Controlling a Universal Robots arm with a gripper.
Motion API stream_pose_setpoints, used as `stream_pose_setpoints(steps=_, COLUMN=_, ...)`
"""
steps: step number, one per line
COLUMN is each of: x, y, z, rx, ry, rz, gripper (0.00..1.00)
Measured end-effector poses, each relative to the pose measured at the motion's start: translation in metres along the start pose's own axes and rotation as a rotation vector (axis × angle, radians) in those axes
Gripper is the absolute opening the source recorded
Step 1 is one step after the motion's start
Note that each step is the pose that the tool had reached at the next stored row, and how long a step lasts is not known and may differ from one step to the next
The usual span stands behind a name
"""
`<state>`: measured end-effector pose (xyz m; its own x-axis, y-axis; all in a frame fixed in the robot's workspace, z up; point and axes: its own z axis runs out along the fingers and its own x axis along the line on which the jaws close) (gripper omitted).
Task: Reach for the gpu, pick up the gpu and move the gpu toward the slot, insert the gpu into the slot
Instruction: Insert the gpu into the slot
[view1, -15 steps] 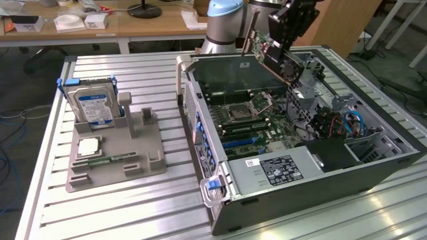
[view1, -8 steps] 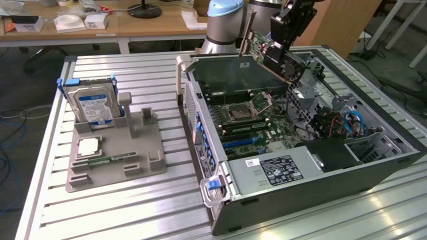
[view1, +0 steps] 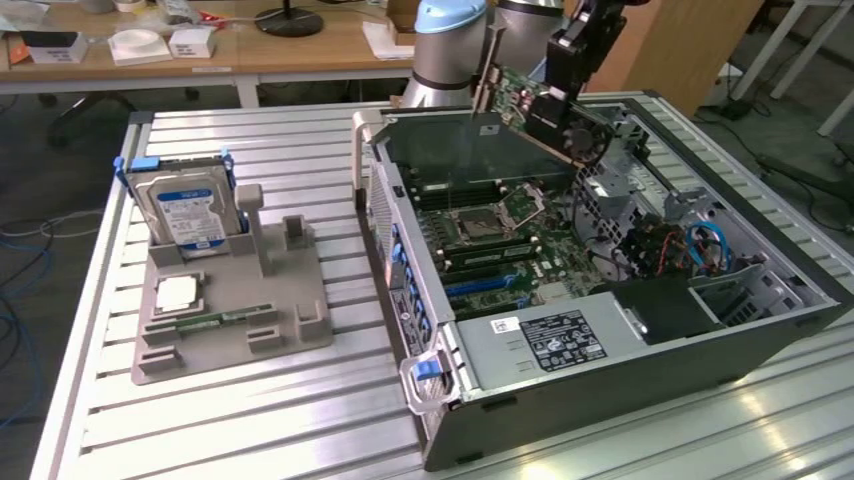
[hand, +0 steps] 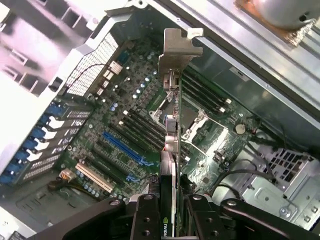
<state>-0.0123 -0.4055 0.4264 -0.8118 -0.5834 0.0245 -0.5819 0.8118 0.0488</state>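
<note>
My gripper (view1: 558, 92) is shut on the gpu (view1: 514, 100), a green-backed card with a dark fan side and a silver bracket, tilted in the air over the far rim of the open computer case (view1: 601, 400). In the wrist view the gpu (hand: 170, 150) stands edge-on between the black fingers (hand: 145, 217), its bracket (hand: 177, 47) pointing away from the gripper (hand: 171, 212). Well below it lies the green motherboard (hand: 115, 105). The slot (hand: 141, 127) is one of the long dark connector strips beside a blue one (hand: 122, 145). The card is clear of them.
A blue-labelled hard drive (view1: 187, 205) stands in a grey fixture (view1: 234, 310) at the exterior view's left, with a small silver chip (view1: 178, 293) on it. Inside the case are the CPU socket (view1: 481, 222), a metal drive cage (view1: 627, 210) and blue cables (view1: 703, 245).
</note>
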Motion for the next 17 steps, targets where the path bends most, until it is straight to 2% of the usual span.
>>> stream_pose_setpoints(steps=12, x=0.000, y=-0.0002, z=0.0036, rx=0.0054, ry=0.0107, rz=-0.217, gripper=0.26)
stream_pose_setpoints(steps=17, x=-0.001, y=-0.0015, z=0.0122, rx=0.0064, ry=0.0126, rz=-0.258, gripper=0.26)
